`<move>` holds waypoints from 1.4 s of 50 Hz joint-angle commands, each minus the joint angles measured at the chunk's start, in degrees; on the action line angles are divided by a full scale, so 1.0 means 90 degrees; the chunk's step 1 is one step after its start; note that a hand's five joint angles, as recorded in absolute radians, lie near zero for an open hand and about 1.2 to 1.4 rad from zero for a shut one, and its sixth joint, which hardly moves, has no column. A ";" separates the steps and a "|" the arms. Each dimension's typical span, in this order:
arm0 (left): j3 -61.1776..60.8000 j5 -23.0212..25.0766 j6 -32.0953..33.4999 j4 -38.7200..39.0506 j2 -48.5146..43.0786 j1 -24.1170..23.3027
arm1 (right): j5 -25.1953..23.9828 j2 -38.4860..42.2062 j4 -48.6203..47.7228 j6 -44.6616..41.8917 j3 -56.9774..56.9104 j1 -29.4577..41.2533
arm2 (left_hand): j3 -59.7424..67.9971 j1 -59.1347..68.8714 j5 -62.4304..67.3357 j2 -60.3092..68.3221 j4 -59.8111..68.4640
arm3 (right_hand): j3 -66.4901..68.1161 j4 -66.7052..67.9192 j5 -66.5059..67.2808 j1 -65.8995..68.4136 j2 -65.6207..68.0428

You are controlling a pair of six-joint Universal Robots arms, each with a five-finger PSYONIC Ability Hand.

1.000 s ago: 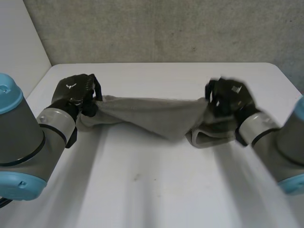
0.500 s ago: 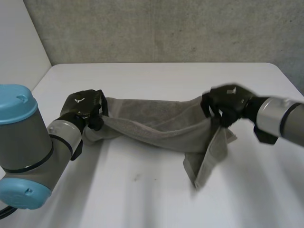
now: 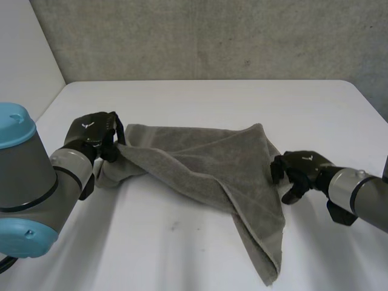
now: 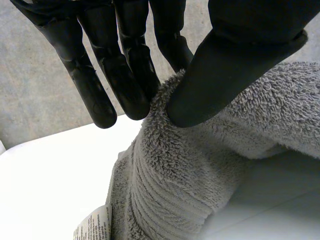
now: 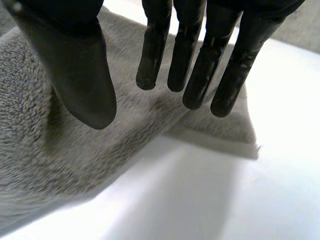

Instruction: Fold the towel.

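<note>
Head view: the grey towel (image 3: 206,163) is spread crumpled on the white table (image 3: 182,248), one end gripped by the left hand (image 3: 94,134), the opposite edge just beside the right hand (image 3: 301,170). Left wrist view: a towel fold is pinched between thumb and fingers (image 4: 125,75). Right wrist view: the fingers (image 5: 200,65) are held straight and empty, with the towel below them.

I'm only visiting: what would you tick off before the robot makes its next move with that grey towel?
1. Left hand grips the towel: ok, thumb and fingers pinch its end.
2. Right hand grips the towel: not ok, fingers straight, holding nothing.
3. Right hand close to the towel: ok, beside its edge.
4. Towel spread flat: not ok, rumpled and twisted.
5. Towel on the table: ok.
</note>
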 commanded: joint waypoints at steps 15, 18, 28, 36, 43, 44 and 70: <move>-0.0099 0.0006 0.0008 -0.0003 0.0006 0.0025 | -0.0095 -0.1531 -0.1234 0.2571 0.1282 0.0187 | 0.1148 0.1320 0.1262 0.1141 0.1136 | -0.3178 -0.3183 -0.3054 -0.3157 -0.3217; -0.0099 0.0006 0.0008 -0.0003 0.0006 0.0025 | -0.0046 -0.1513 -0.1662 0.2660 0.1642 0.0653 | 0.1148 0.1320 0.1262 0.1141 0.1136 | -0.3625 -0.3631 -0.3502 -0.3605 -0.3665; -0.0099 0.0006 0.0008 -0.0003 -0.0023 0.0025 | 0.0159 -0.0331 -0.1995 0.2581 0.1701 0.1241 | 0.1148 0.1320 0.1262 0.1141 0.1136 | -0.3691 -0.3697 -0.3568 -0.3671 -0.3731; -0.0090 0.0006 0.0008 0.0017 -0.0043 0.0016 | 0.0684 0.0051 -0.2717 0.2552 0.1682 0.1485 | 0.1148 0.1320 0.1262 0.1141 0.1136 | -0.3691 -0.3697 -0.3568 -0.3671 -0.3731; -0.0099 -0.0004 0.0008 0.0017 -0.0043 0.0025 | 0.1643 0.0178 -0.3089 0.2113 0.1643 0.1652 | 0.1148 0.1320 0.1262 0.1141 0.1136 | -0.3691 -0.3697 -0.3568 -0.3671 -0.3731; -0.0099 -0.0004 0.0008 0.0017 -0.0043 0.0025 | 0.1943 0.0130 -0.3109 0.1842 0.1662 0.1652 | 0.1148 0.1320 0.1262 0.1141 0.1136 | -0.3691 -0.3697 -0.3568 -0.3671 -0.3731; 0.0057 -0.0004 0.0057 -0.0032 0.0307 -0.0082 | 0.0579 -0.1814 -0.2552 0.0745 0.1819 0.0519 | 0.1148 0.1320 0.1262 0.1141 0.1136 | 0.4086 0.4081 0.4210 0.4107 0.4047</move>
